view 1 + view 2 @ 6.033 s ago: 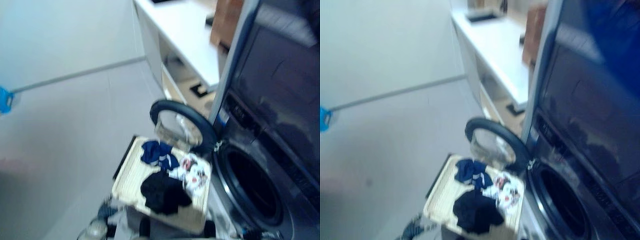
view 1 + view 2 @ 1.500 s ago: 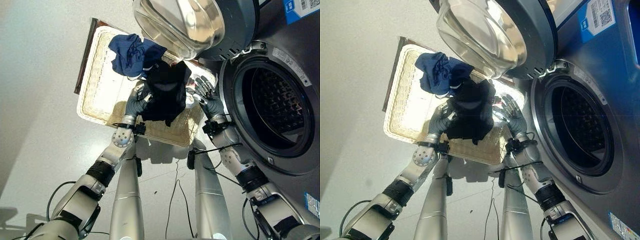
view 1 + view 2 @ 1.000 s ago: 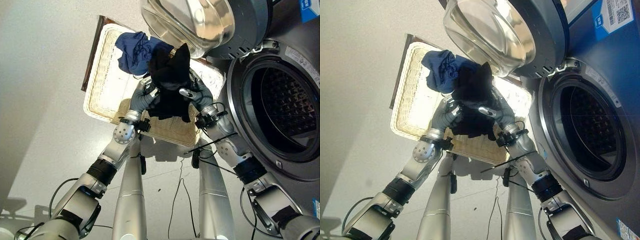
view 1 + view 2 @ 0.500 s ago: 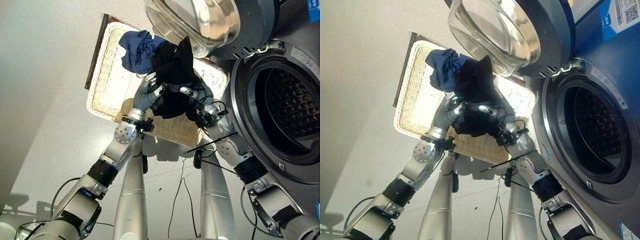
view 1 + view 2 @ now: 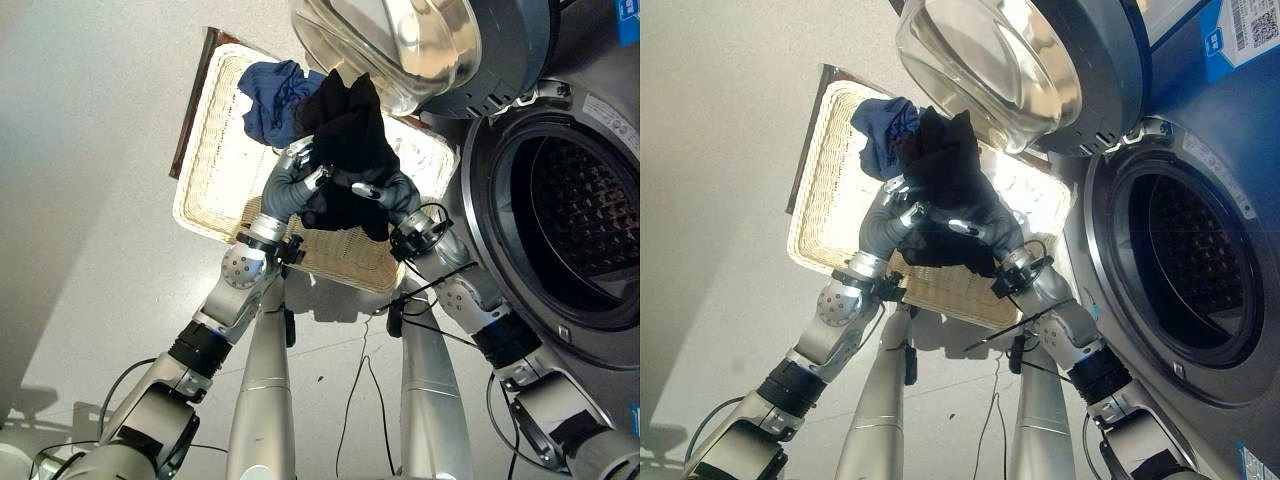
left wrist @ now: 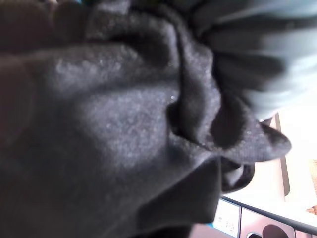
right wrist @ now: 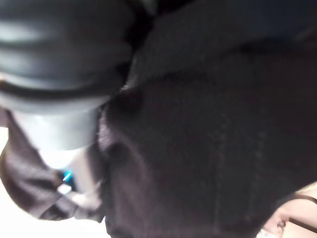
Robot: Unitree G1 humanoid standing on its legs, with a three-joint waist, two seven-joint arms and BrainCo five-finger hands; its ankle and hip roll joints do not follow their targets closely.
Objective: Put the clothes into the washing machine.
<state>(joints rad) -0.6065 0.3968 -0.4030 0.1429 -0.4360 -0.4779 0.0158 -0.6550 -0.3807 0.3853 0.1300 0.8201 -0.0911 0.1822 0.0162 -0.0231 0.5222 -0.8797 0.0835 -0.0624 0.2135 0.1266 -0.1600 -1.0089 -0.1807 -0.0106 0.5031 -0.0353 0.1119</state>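
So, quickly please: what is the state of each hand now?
Left hand: shut on the black garment, lifted above the wicker basket.
Right hand: still open, closing on the same black garment.

The black garment [image 5: 345, 150] hides most of each robot hand's fingers and part of the basket [image 5: 215, 185]. The washing machine [image 5: 560, 200] is cut off at the picture's edge.

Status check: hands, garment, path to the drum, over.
Left robot hand shut on black garment, right robot hand still open and closing on it, both raised above wicker basket. Blue garment in basket. Washer drum open; door swung wide above basket.
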